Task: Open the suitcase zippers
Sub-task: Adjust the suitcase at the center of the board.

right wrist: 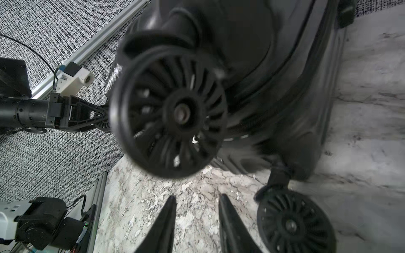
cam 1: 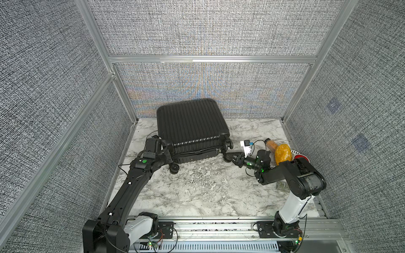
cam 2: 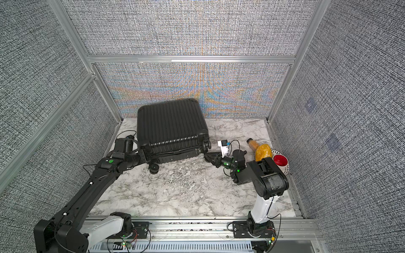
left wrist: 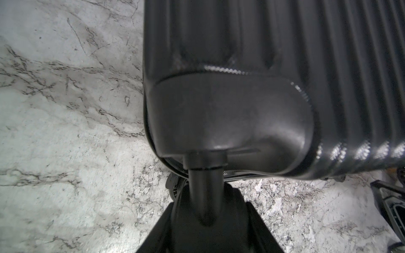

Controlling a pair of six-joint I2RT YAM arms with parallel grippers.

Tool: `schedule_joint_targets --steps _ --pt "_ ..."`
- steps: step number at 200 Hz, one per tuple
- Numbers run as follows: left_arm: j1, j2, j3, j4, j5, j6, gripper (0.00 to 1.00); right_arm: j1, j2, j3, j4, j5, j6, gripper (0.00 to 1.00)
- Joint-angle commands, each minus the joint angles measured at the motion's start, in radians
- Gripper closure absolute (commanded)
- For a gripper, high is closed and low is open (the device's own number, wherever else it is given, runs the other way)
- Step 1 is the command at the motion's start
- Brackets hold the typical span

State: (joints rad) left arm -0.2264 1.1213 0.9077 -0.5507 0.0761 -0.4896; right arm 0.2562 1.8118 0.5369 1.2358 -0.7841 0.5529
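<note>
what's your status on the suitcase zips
Left pincer shut on a corner wheel. Right pincer open, empty. Suitcase lying flat, zip pull on near seam. Near wheel sits right ahead of right pincer.

count | suitcase (cam 1: pixel 192 124): one | wheels (right wrist: pixel 168 114) on it: four | robot arms (cam 1: pixel 135 181): two | left gripper (left wrist: pixel 206 210) plus right gripper (right wrist: pixel 197 197): two | bottle (cam 1: pixel 271 145): one | yellow lump (cam 1: pixel 283 154): one | red bowl (cam 2: pixel 280 160): one | white plate (cam 2: pixel 285 169): one | small clear item (cam 1: pixel 283 185): one | marble tabletop (cam 1: pixel 197 197): one | grey wall sides (cam 1: pixel 208 32): three
</note>
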Motion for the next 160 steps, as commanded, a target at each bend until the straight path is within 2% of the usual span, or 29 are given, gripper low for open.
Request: schedule_joint_targets --steps 1,49,82,160 --pt "-0.002 -0.001 0.007 -0.018 0.072 0.069 1.00 -0.001 0.033 0.037 0.007 -0.028 -0.004 0.67" --pt "-0.002 -0.002 0.005 -0.022 0.070 0.071 1.00 -0.018 0.137 0.056 0.121 -0.081 0.056 0.67" --pt "-0.002 0.005 0.008 -0.023 0.077 0.072 1.00 -0.013 0.154 0.043 0.206 -0.125 0.089 0.67" --pt "-0.002 0.012 0.003 -0.021 0.079 0.063 1.00 0.012 0.205 0.086 0.200 -0.119 0.090 0.65"
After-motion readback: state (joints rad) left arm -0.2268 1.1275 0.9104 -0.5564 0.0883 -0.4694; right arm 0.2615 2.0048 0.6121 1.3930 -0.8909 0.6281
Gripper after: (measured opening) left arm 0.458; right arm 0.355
